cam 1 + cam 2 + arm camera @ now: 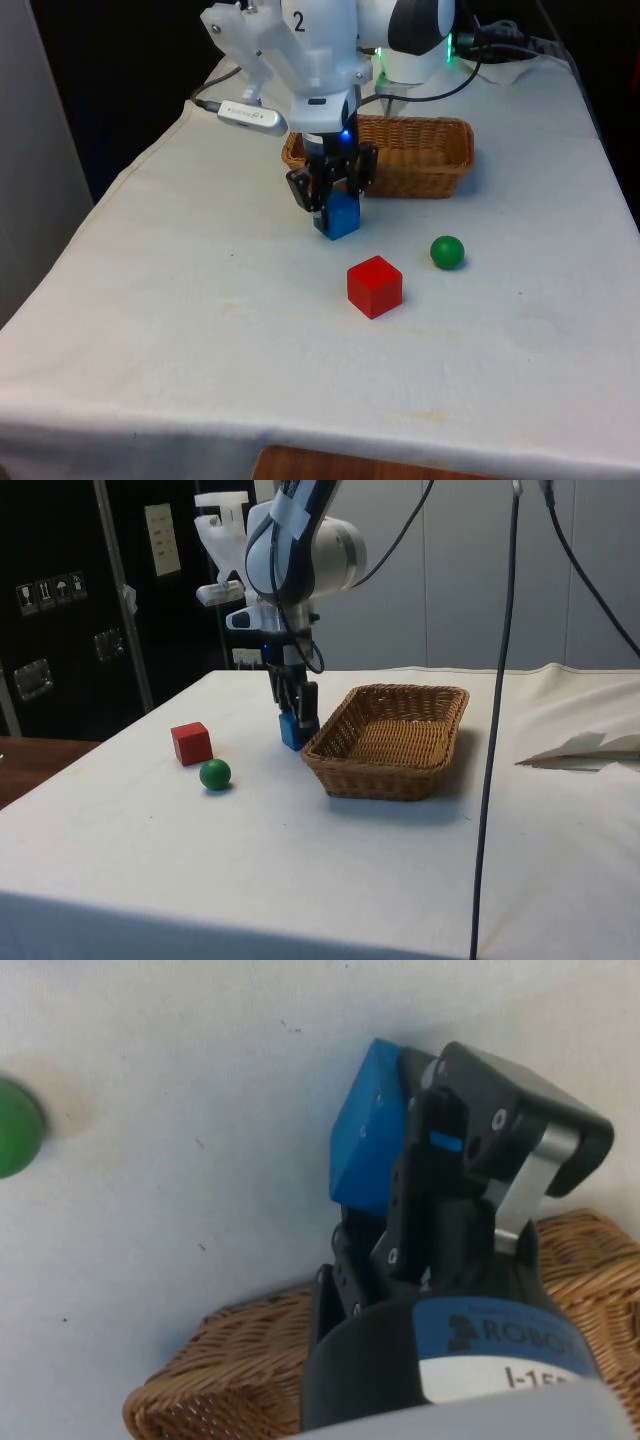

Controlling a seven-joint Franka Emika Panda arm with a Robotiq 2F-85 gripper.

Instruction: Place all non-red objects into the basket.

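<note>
The jaws pinch a blue block [341,214], one finger on each side of it, as the wrist view shows with the block [372,1130] held tilted between the black fingers [470,1110]. In the front view the block hangs at the fingertips with its lower corner at or just above the cloth; whether it touches the cloth cannot be told. In the side view the block [296,730] sits just beside the near corner of the basket [390,740], outside it.

The white arm [300,50] comes down from above, and the gripper points straight at the counter [200,330].

The basket [420,155], a shallow wicker one, lies just behind the jaws in the front view, towards the front view's right. Nothing can be seen inside it in the side view.

A red cube [374,286] rests on the cloth nearer the camera than the block, a little to the front view's right, apart from the jaws. A green ball [447,251] lies near the cube, further to the front view's right, not touching it. In the side view the ball [214,773] is just in front of the cube [191,743]. The wrist view catches the ball [15,1128] on the cloth, well apart from the block.
</note>
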